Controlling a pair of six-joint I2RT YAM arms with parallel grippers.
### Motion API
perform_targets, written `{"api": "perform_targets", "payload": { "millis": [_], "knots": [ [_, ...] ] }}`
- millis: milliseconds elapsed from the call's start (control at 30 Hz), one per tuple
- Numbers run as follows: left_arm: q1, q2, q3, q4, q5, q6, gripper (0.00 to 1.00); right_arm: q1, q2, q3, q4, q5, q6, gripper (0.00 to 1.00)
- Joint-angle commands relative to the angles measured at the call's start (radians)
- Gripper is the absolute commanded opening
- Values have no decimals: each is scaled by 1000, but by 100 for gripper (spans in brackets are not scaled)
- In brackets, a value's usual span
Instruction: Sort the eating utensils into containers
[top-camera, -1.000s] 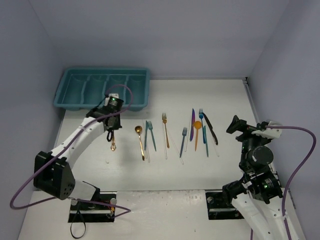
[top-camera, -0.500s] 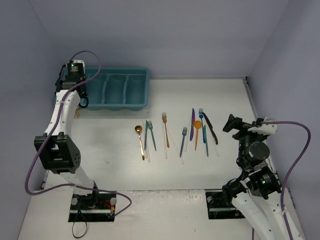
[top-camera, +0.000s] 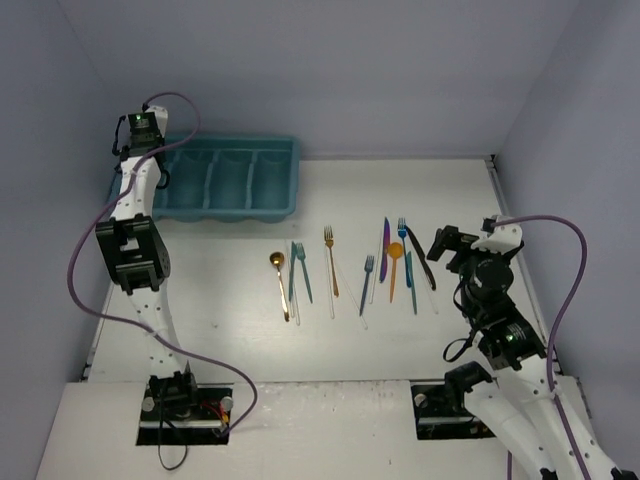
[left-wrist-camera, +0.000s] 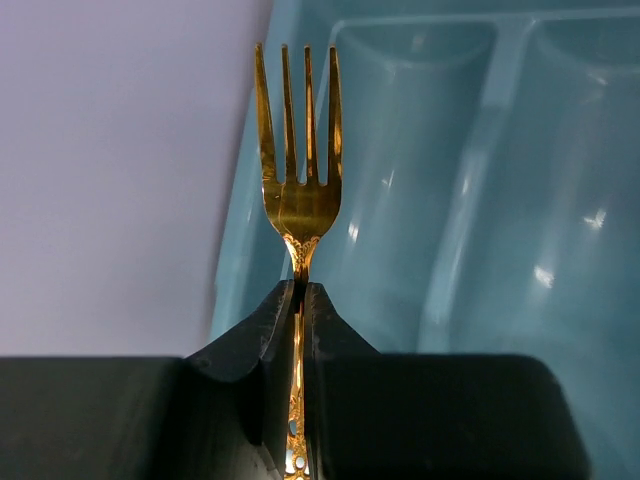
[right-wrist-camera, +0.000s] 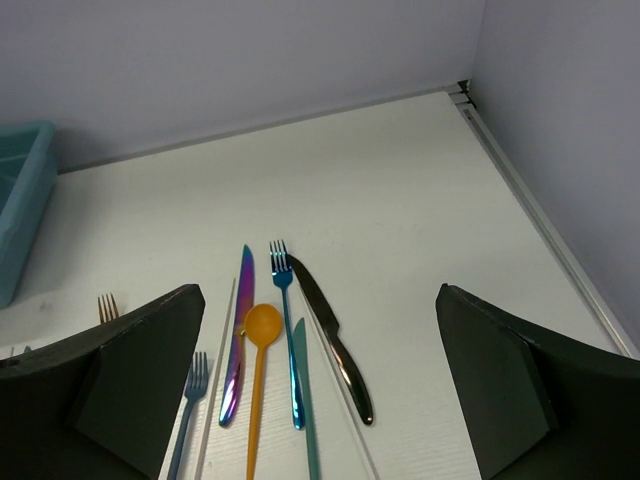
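- Reaching to the far left corner of the desk (top-camera: 450, 190), the left arm (top-camera: 130, 195) is hanging over the left end of the teal tray (top-camera: 285, 185), which is sitting along the far edge.
- Lying mid-desk, the row of loose utensils (top-camera: 330, 260) is running its long axes from near edge to far edge. Bare desk is showing between row and tray and out to the right edge.
- Hovering just right of the row, the right gripper (top-camera: 440, 244) is holding its jaws wide apart.
- Seen from the left wrist, the left gripper (left-wrist-camera: 300, 300) is clamping the handle of a gold fork (left-wrist-camera: 300, 205). The tines are pointing straight away from the wrist, in line with the leftmost compartment (left-wrist-camera: 400, 150) and over its left wall.
- Seen from the right wrist, nothing is sitting between the spread fingers (right-wrist-camera: 140, 380). Below them the purple knife (right-wrist-camera: 238, 340), orange spoon (right-wrist-camera: 258, 370), blue fork (right-wrist-camera: 288, 330) and black knife (right-wrist-camera: 330, 340) are lying side by side, heads toward the far edge. Open desk is stretching to the far right corner.
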Motion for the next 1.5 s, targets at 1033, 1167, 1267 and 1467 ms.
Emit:
{"api": "perform_targets", "payload": {
  "millis": [1033,1167,1267,1467],
  "knots": [
    [-523,-608,-344,-64,-87,-724,71,12,60,138,10,25,12,100],
    [-721,-631,-435,-90,-133,-777,71,18,34,133,0,13,22,100],
    [-782,-608,-473,-123,-157,-840,71,19,19,127,-4,20,23,100],
    [-863,-529,-571,-131,-116,-997,70,23,-20,107,-13,29,24,100]
  ]
}}
